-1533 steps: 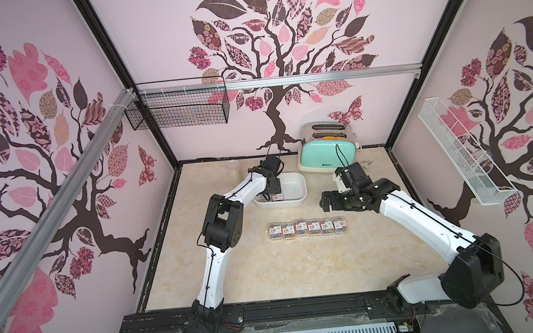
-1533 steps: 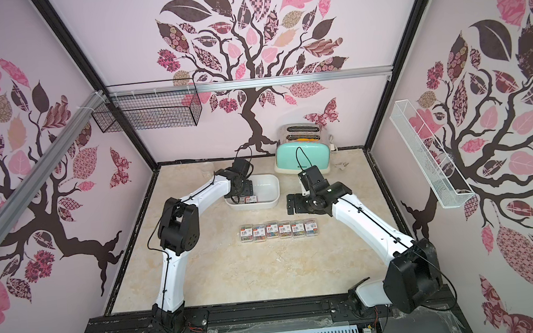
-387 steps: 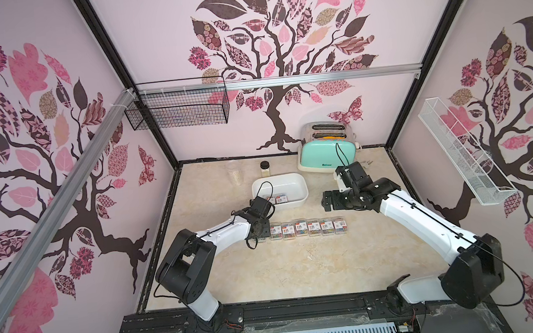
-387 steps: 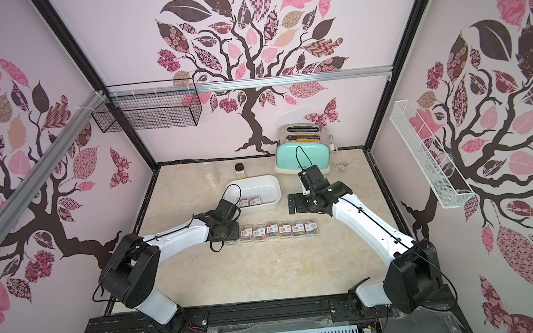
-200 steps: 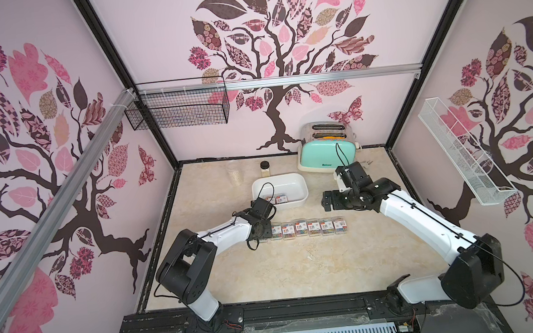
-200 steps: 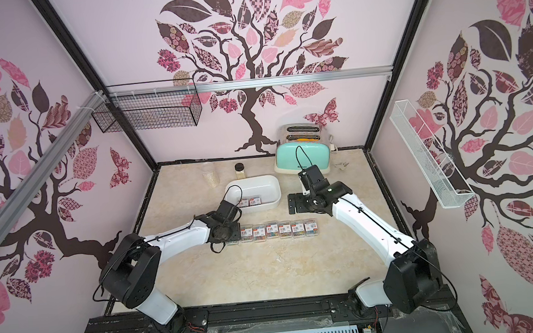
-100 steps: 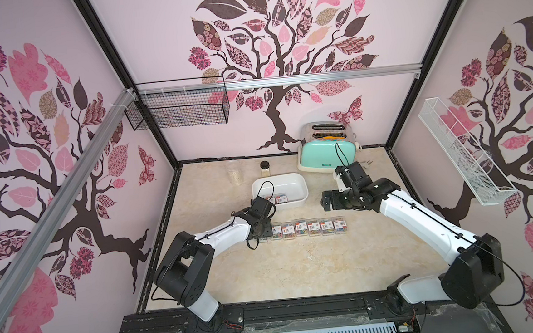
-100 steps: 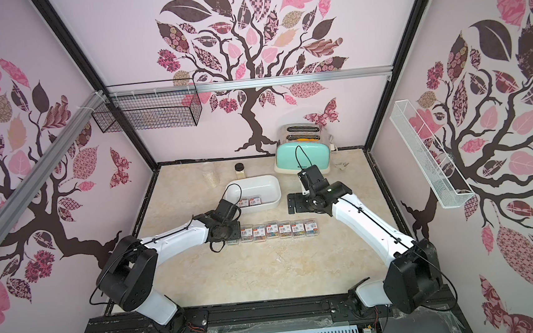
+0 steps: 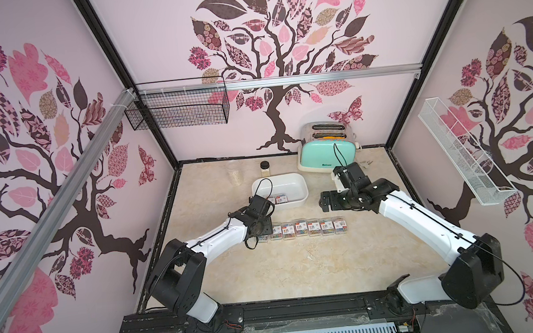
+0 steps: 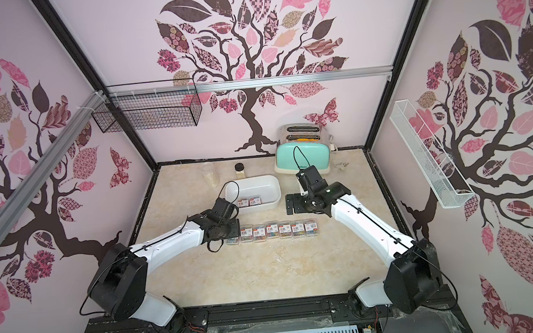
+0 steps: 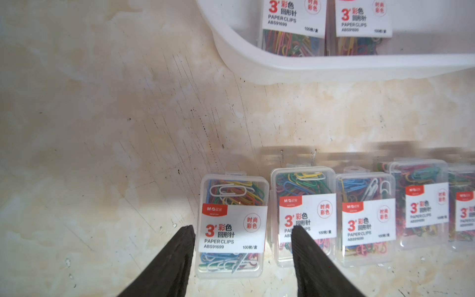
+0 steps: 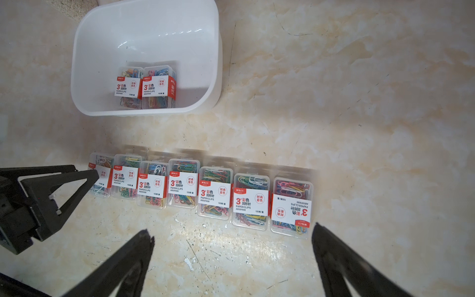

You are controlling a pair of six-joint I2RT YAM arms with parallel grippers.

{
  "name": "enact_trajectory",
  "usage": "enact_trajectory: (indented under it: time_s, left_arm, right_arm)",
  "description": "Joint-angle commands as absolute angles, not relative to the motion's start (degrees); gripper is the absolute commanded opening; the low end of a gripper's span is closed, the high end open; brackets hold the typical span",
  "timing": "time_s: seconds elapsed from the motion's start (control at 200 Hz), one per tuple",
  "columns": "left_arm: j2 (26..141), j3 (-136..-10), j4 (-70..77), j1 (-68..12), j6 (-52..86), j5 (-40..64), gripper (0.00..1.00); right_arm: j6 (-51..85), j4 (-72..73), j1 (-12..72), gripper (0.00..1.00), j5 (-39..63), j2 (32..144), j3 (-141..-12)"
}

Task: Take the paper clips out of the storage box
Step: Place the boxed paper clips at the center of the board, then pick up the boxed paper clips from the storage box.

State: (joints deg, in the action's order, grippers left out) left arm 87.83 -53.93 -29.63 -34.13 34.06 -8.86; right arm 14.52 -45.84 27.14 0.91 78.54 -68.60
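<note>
The white storage box (image 9: 289, 182) is sitting toward the back of the table (image 9: 298, 262), with two cases (image 12: 145, 87) of paper clips lying side by side against its near wall — long axes running front to back. A row of seven cases (image 12: 200, 192) is lying between box and robot. The left gripper (image 11: 241, 231) is hovering over the row's left end case (image 11: 231, 195), jaws parted wider than it, gripping nothing; the box is lying just beyond it, making this the nearer arm, I judge. The right gripper (image 12: 234, 231) is hanging wide open — empty.
</note>
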Motion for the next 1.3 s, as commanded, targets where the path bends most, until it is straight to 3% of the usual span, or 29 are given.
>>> enact_trajectory:
  time_s: [0.0,0.31,0.55,0.995,1.291]
  left_arm:
    - [85.33,-57.05,-31.43,-34.28,33.02,-10.55,0.67]
    - [78.35,-63.06,-37.08,-34.15,30.41,-13.60,0.79]
    - [71.13,-65.58,-42.70,-34.01,29.83,-14.48,0.85]
    - [57.89,-62.76,-50.57,-34.06,31.19,-15.32,0.91]
    - [56.52,-62.81,-51.26,-33.93,29.84,-14.63,0.93]
  right_arm:
    - [14.88,-45.22,28.24,1.00,1.07,80.39,-72.09]
    - [13.38,-44.27,31.84,0.97,1.79,90.30,-80.05]
    - [12.45,-41.86,34.29,0.73,2.45,101.95,-90.29]
    - [14.67,-40.80,36.55,0.74,0.02,121.27,-106.61]
    - [16.83,-41.52,37.27,0.83,-3.02,129.06,-110.98]
